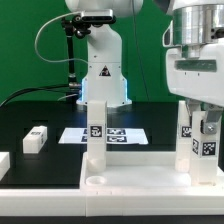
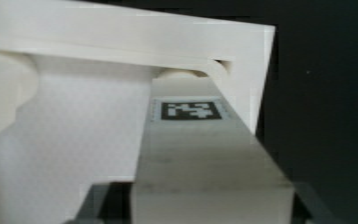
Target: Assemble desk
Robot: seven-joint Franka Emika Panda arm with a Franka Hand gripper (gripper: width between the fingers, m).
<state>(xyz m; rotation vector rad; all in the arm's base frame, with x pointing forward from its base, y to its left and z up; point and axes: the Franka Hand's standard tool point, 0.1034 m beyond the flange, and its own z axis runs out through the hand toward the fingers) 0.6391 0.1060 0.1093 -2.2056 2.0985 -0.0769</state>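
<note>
The desk panel (image 1: 130, 185) lies at the front, white and rimmed. One white leg (image 1: 95, 130) stands upright in its corner on the exterior view's left. My gripper (image 1: 197, 135) is shut on a second tagged leg (image 1: 196, 150), which it holds upright over the corner on the exterior view's right. In the wrist view this leg (image 2: 194, 140) runs from between my dark fingers (image 2: 108, 203) down to the panel (image 2: 87, 60), its tag facing the camera. My gripper (image 2: 197, 198) clamps the leg's upper end. Whether the leg's foot sits in the socket is hidden.
A loose white leg (image 1: 35, 138) lies on the black table at the exterior view's left, with another white part (image 1: 3, 165) at the edge. The marker board (image 1: 120, 133) lies behind the panel. The robot base (image 1: 103, 75) stands at the back.
</note>
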